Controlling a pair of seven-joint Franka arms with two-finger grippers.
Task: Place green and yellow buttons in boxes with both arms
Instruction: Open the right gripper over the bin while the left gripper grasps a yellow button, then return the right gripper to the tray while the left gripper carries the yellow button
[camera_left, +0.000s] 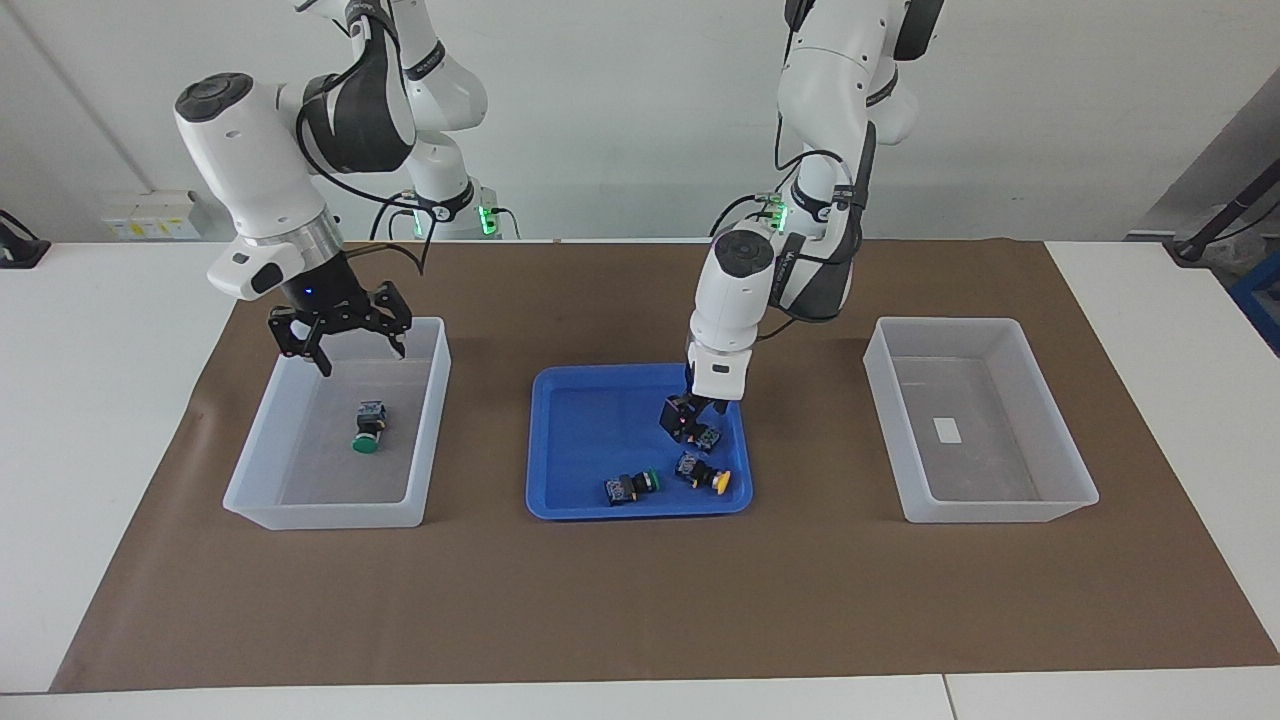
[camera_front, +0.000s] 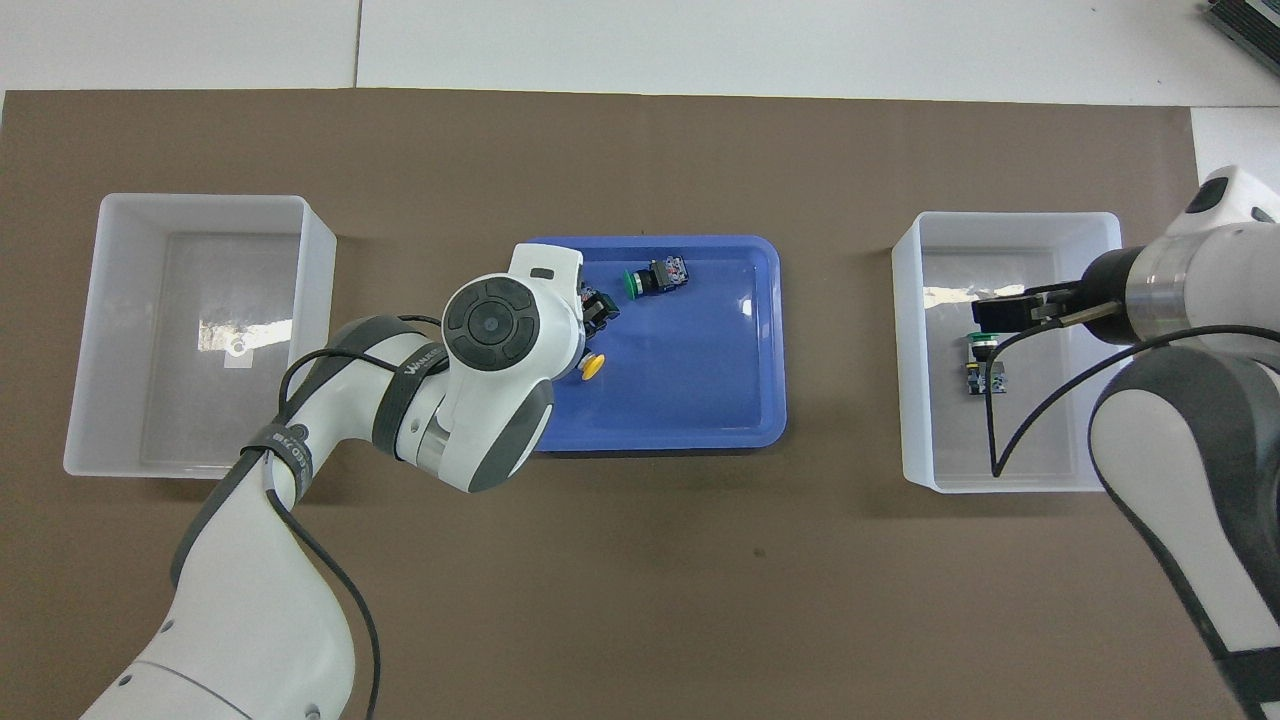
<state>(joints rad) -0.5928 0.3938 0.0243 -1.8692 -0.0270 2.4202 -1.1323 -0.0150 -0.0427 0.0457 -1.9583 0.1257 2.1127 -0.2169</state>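
My right gripper (camera_left: 358, 347) is open and empty, raised over the box (camera_left: 300, 505) at the right arm's end; it also shows in the overhead view (camera_front: 1008, 311). A green button (camera_left: 367, 428) lies on that box's floor (camera_front: 984, 363). My left gripper (camera_left: 689, 424) is down in the blue tray (camera_left: 585, 405), open over a button (camera_left: 706, 434) whose cap is hidden. A yellow button (camera_left: 708, 476) and a second green button (camera_left: 632, 487) lie in the tray, farther from the robots. The other box (camera_left: 985, 512) holds only a white label.
Both boxes and the blue tray (camera_front: 700, 400) stand in a row on a brown mat (camera_left: 640, 600). The left arm's wrist (camera_front: 495, 330) hangs over the tray's edge in the overhead view. The empty box (camera_front: 200, 202) is at the left arm's end.
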